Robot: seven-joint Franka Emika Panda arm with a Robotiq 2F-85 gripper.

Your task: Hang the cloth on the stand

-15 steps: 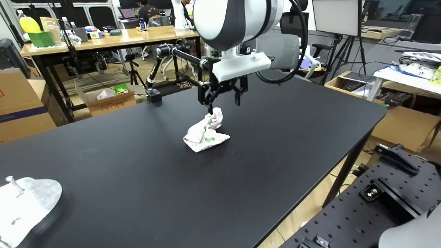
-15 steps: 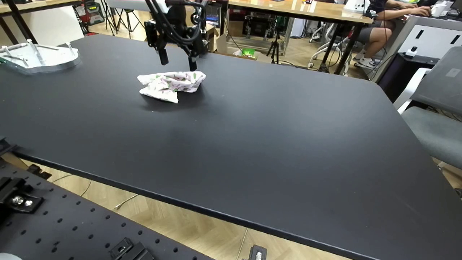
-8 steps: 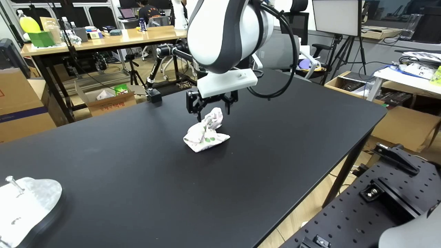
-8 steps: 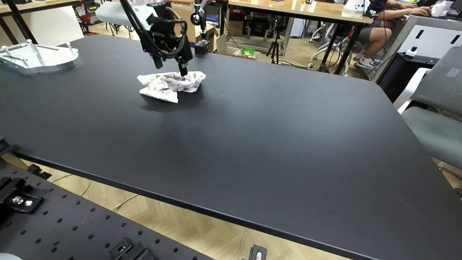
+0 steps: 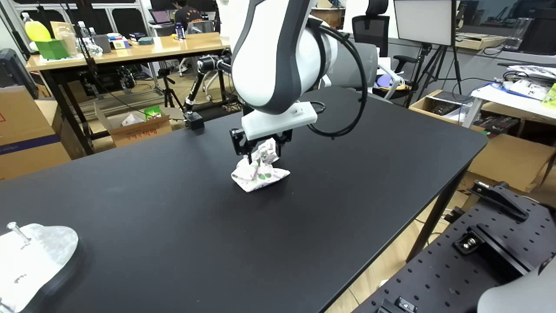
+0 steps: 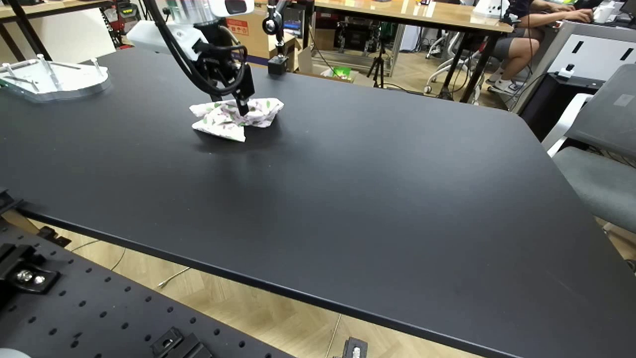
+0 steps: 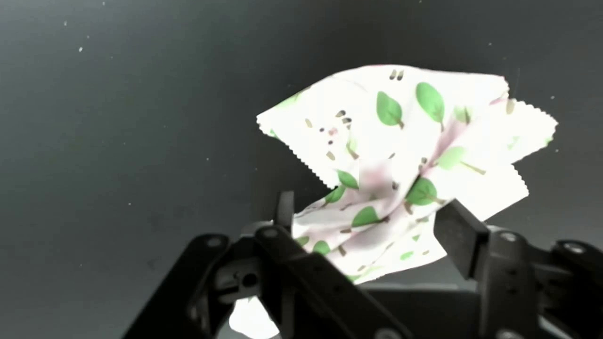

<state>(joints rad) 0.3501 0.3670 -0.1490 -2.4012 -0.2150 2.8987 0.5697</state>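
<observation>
Poised with a black two-fingered end effector (image 7: pixel 370 216) around the bunched part of a white fabric cloth with green leaf print (image 7: pixel 400 146), crumpled on a flat black worktop (image 5: pixel 243 256): spread wide, gripping nothing yet, presumably to pinch a thick fold for lifting to a white curvy-edged board with upright pegs (image 6: pixel 74 77), likely the stand, well apart at left in both exterior views. Lower over the cloth than half a second ago, without visible shift of cloth or stand. Unclear, amid overlapping folds, whether touching fabric.
</observation>
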